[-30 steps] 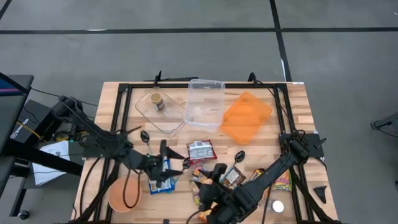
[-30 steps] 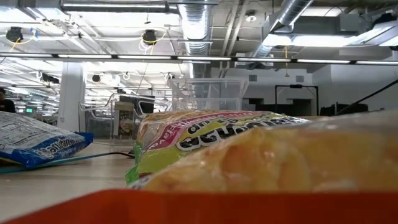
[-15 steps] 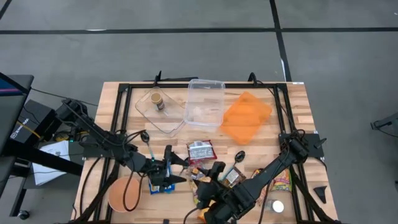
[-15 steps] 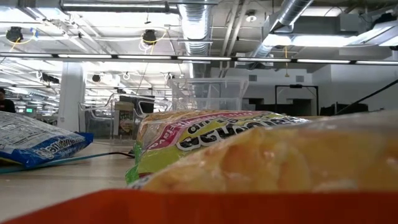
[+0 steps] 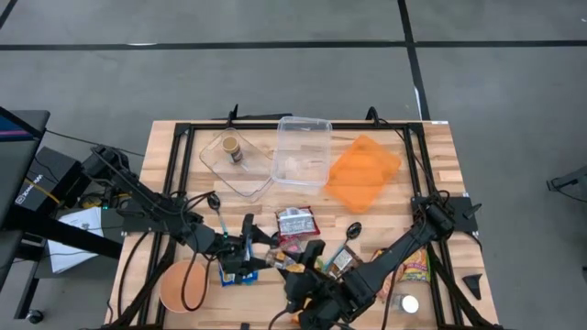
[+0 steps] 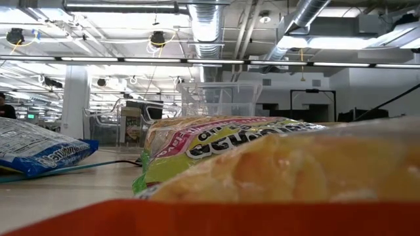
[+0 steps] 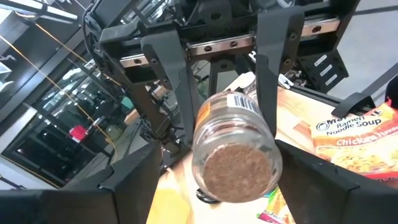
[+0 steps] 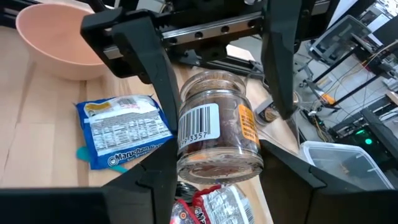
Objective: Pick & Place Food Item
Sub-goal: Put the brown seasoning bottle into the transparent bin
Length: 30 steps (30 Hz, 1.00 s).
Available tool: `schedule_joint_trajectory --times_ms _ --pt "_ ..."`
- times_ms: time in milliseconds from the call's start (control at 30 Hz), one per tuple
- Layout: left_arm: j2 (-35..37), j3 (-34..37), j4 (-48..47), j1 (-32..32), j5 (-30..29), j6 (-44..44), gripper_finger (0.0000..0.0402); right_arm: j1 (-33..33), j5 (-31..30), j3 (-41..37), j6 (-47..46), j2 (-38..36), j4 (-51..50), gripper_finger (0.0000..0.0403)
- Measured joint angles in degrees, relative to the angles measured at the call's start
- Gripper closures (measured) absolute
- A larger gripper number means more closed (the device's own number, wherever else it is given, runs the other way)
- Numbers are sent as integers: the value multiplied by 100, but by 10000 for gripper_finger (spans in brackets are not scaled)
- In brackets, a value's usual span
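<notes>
Looks like a mid-air handover, near the salmon-pink round bowl [image 8: 56, 40] and clear of the wooden worktop [image 5: 431, 147]. Right gripper [image 7: 230, 118] fingers part-closed and clamped on the sides of the clear glass jar of brown powder [image 8: 214, 127], keeping it steady, with left gripper [image 8: 221, 93] fingers spread wider astride the same jar, seemingly not yet pinching. Lying on its side, long axis roughly level, one end toward each wrist; lid end hard to tell.

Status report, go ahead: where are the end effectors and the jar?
Right end effector shut on jar. Left end effector facing it, around same jar. Nothing else between them; ramen packet lies below.
</notes>
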State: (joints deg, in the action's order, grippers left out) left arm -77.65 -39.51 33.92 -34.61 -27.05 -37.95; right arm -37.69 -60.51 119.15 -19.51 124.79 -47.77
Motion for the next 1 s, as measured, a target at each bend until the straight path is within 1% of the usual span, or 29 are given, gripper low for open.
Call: schedule_joint_trajectory --times_ms 400,733,767,800,933,1000 --pt "0 0 -85 -20 61 125 225 28 34 0 0 4 2 223" --pt "0 0 -85 -24 20 262 228 37 63 0 -44 4 10 223" --pt "0 0 -81 -24 -3 264 228 38 62 0 -47 4 13 215" --pt "0 0 -76 -24 -35 268 228 40 39 0 -91 4 15 197" --pt "158 0 -160 -17 -405 311 228 54 -240 0 -392 7 -122 91" --pt "316 0 -359 -17 -642 329 228 52 -378 0 -595 8 -342 50"
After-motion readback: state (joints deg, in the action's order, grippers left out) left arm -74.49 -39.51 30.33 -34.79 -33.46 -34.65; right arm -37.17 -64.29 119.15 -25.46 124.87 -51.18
